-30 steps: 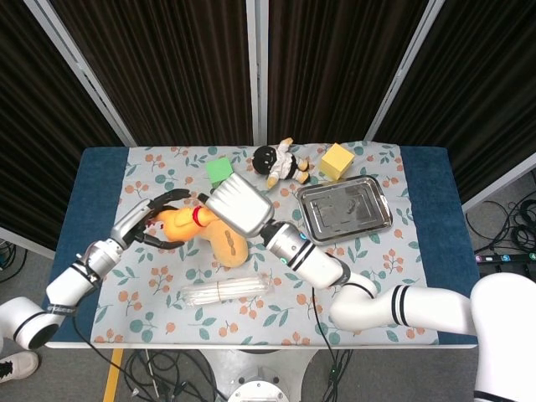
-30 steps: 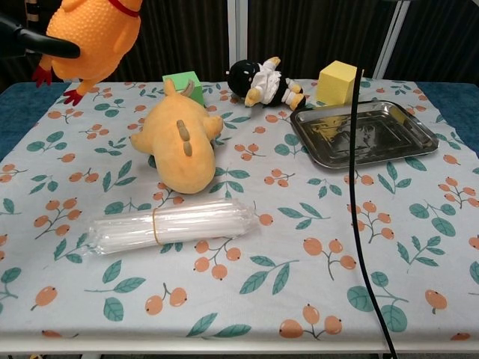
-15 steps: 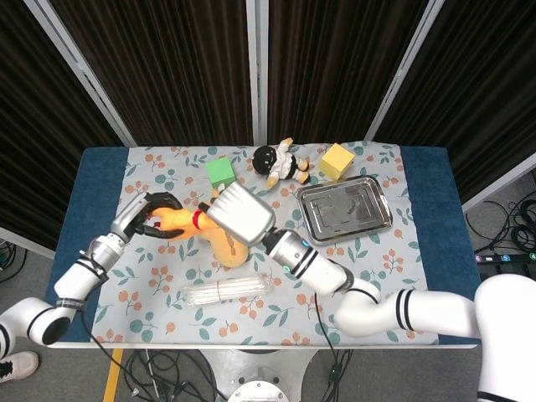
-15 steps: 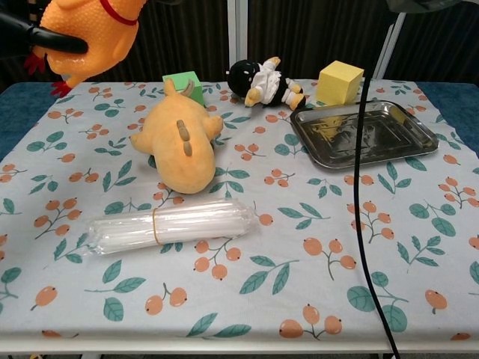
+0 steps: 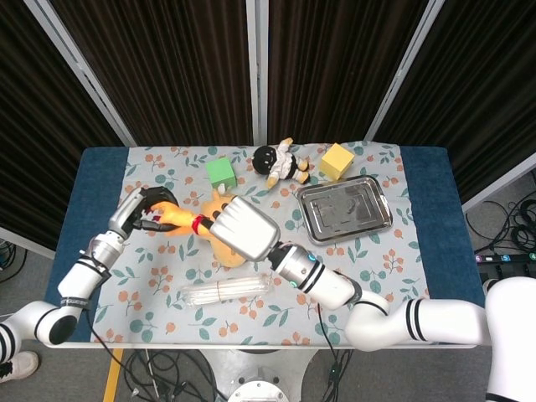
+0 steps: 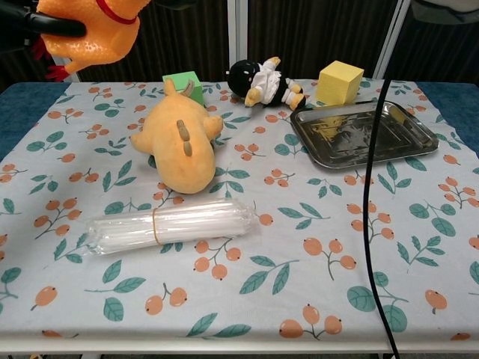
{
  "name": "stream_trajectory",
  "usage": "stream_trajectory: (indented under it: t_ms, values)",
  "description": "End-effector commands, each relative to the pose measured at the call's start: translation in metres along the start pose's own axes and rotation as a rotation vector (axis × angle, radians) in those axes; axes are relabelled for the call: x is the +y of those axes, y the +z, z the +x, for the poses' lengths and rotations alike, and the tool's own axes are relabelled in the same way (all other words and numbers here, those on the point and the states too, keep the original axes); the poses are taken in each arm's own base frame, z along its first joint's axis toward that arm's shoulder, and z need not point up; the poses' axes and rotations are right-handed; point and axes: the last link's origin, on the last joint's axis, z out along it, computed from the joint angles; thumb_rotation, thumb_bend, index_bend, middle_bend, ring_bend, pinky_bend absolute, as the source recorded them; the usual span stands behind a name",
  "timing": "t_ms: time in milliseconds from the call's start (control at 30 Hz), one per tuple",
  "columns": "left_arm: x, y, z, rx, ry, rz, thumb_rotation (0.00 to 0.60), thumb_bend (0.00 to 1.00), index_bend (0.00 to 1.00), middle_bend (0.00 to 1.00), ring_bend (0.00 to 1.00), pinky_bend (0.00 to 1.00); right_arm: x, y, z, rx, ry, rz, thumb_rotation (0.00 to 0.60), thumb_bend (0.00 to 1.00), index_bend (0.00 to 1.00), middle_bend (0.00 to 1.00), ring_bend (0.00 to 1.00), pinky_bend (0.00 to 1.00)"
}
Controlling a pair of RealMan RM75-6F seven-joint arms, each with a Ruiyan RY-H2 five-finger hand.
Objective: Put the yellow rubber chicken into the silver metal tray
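While the left arm reaches in from the table's left edge, its left hand (image 5: 142,211) wraps dark fingers (image 6: 52,26) around the yellow rubber chicken (image 6: 86,30) and holds it lifted above the left part of the table (image 5: 423,243). From the chest view the chicken hangs at the upper left corner, its red collar and red feet showing, well clear of the cloth. From the head view its body points toward the middle of the table, with the red band just beside the back of the other hand.

Stretching from the lower right across the middle, the right arm carries the right hand (image 5: 243,228), whose broad silvery back faces the head camera and covers part of the orange plush toy (image 6: 179,146). Its fingers are hidden beneath, so I cannot tell whether they are spread or curled.

Lying at the right rear of the table is the silver metal tray (image 5: 311,222), well apart from the chicken. Behind it sits a yellow block (image 5: 337,161), with a small doll (image 5: 280,162) and a green block (image 5: 220,172) to its left. Near the front edge lies a clear plastic bundle (image 6: 171,223).
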Motion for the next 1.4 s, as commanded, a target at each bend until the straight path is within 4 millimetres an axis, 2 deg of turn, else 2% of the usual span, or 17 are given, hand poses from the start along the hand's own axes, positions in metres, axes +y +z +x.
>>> stream_trajectory:
  t_ms: [33,100,167,267,400,600,767,867,1033,1133,1400]
  values:
    - [0.0,-0.006,0.001,-0.015,-0.004,-0.01,0.6,0.31,0.32,0.41,0.34,0.43,0.012,-0.001,-0.003,-0.008,0.007,-0.041,0.6,0.3,0.92,0.77,0.75,1.0]
    - [-0.001,-0.009,0.003,-0.019,-0.002,-0.018,0.6,0.24,0.25,0.28,0.21,0.31,0.019,-0.002,-0.004,-0.014,0.023,-0.064,0.6,0.3,0.92,0.77,0.75,1.0]
    - [-0.003,-0.015,0.008,-0.013,0.003,-0.033,0.6,0.2,0.22,0.21,0.15,0.26,0.03,-0.005,-0.006,-0.018,0.048,-0.098,0.6,0.3,0.92,0.77,0.75,1.0]
    - [-0.006,-0.024,0.016,0.007,0.021,-0.055,0.6,0.17,0.21,0.15,0.12,0.24,0.047,-0.014,-0.008,-0.02,0.099,-0.145,0.6,0.3,0.92,0.77,0.75,1.0]
    - [-0.009,-0.036,0.028,0.037,0.096,-0.073,0.6,0.16,0.21,0.14,0.11,0.23,0.067,-0.033,-0.009,-0.016,0.195,-0.195,0.6,0.3,0.92,0.77,0.75,1.0]
    - [-0.018,-0.053,0.038,0.096,0.247,-0.062,0.6,0.15,0.21,0.14,0.11,0.23,0.116,-0.087,-0.014,-0.062,0.337,-0.334,0.6,0.3,0.92,0.77,0.75,1.0]
    - [-0.023,-0.063,0.041,0.124,0.367,-0.045,0.6,0.12,0.21,0.14,0.11,0.23,0.158,-0.139,-0.038,-0.166,0.441,-0.486,0.6,0.3,0.92,0.77,0.75,1.0]
    - [-0.025,-0.066,0.042,0.138,0.444,-0.034,0.6,0.12,0.21,0.14,0.11,0.23,0.175,-0.165,-0.056,-0.218,0.511,-0.568,0.6,0.3,0.92,0.77,0.75,1.0]
    - [-0.028,-0.07,0.039,0.154,0.536,-0.01,0.6,0.12,0.21,0.14,0.11,0.23,0.192,-0.198,-0.086,-0.28,0.617,-0.659,0.6,0.3,0.92,0.77,0.75,1.0]
    - [-0.029,-0.071,0.036,0.15,0.569,0.007,0.6,0.12,0.21,0.14,0.11,0.23,0.197,-0.209,-0.101,-0.316,0.668,-0.695,0.6,0.3,0.92,0.77,0.75,1.0]
    - [-0.032,-0.072,0.031,0.147,0.621,0.034,0.6,0.12,0.21,0.14,0.11,0.23,0.203,-0.221,-0.132,-0.367,0.746,-0.754,0.6,0.3,0.92,0.77,0.75,1.0]
